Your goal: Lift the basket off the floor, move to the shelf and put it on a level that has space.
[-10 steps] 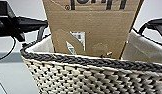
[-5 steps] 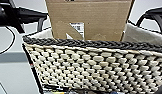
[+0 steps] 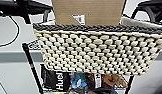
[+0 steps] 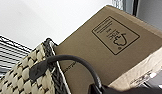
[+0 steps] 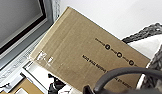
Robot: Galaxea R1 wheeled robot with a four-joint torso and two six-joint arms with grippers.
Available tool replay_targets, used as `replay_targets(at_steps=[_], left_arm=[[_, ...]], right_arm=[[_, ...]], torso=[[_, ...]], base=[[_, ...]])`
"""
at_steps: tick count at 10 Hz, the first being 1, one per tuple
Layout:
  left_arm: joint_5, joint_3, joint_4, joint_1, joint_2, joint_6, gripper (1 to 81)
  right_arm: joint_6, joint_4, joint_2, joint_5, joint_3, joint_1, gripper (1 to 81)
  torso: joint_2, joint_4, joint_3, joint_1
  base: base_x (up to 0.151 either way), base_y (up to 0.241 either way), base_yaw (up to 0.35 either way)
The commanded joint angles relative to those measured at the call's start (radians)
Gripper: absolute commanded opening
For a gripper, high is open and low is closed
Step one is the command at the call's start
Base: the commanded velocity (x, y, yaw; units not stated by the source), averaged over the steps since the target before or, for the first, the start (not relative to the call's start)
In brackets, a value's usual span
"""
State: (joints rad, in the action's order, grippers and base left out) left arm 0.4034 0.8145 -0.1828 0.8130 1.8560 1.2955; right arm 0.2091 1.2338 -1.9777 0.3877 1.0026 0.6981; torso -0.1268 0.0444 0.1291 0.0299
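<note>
The cream woven basket (image 3: 97, 50) with its dark braided rim hangs high and close in the head view, in front of the shelf (image 3: 30, 65). A corner of the top wire level (image 3: 34, 45) peeks out at the basket's left side. A brown cardboard box (image 3: 89, 11) stands inside the basket. My left arm (image 3: 22, 7) and right arm (image 3: 152, 7) reach to the basket's two ends. In the left wrist view my left gripper (image 4: 97, 88) is shut on a black loop handle (image 4: 69, 58). In the right wrist view my right gripper (image 5: 90, 90) holds the other handle (image 5: 127, 72). The floor is hidden.
A lower tier under the basket holds a black "Huel" bag (image 3: 55, 81) and several small packets (image 3: 102, 81). A pale wall (image 3: 12, 32) lies behind the rack, with a cable (image 3: 14, 32) hanging at the left.
The basket has moved up in the head picture and shows smaller. More of the cluttered lower tier now shows beneath it.
</note>
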Motion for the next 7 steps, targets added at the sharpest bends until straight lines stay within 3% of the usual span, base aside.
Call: replay_targets(at_steps=[1,5,7], left_arm=[[-0.055,0.107,0.032,0.104,0.086,-0.002,1.0],[-0.035,0.232,0.042,0.105,0.171,-0.010,1.0],[0.008,0.294,0.062,0.104,0.213,-0.010,1.0]], right_arm=[[-0.016,0.006,-0.086,0.028,0.146,0.165,1.0],[-0.017,-0.040,-0.163,0.056,0.261,0.137,1.0],[-0.030,-0.053,-0.209,0.060,0.316,0.102,1.0]], torso=[[0.000,0.000,0.000,0.000],[0.000,0.000,0.000,0.000],[0.000,0.000,0.000,0.000]], base=[[0.000,0.000,0.000],[0.000,0.000,0.000],[0.000,0.000,0.000]])
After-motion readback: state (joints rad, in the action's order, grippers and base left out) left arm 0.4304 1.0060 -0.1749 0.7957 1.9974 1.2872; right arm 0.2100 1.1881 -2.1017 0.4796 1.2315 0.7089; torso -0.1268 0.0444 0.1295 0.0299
